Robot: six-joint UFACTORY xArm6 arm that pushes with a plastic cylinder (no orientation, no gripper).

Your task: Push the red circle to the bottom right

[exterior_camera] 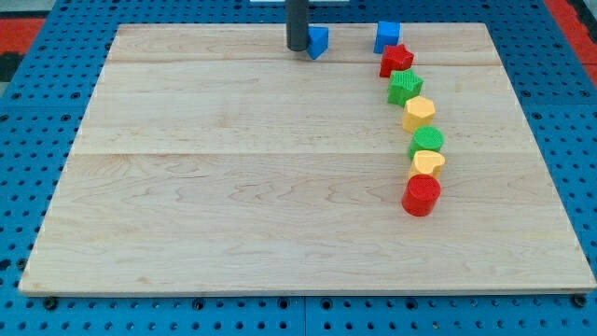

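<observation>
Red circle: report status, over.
My tip at the view's top, touching the blue block, far from the red circle. Circle ends the block chain, yellow block against it. Bottom-right path open.

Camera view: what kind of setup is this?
Likely a lab tabletop pushing rig: wooden board on a blue pegboard base, small coloured blocks like the red circle, my tip beside a blue block.

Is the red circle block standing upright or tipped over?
Upright: the red circle block shows its flat round top, at the chain's bottom end.
</observation>
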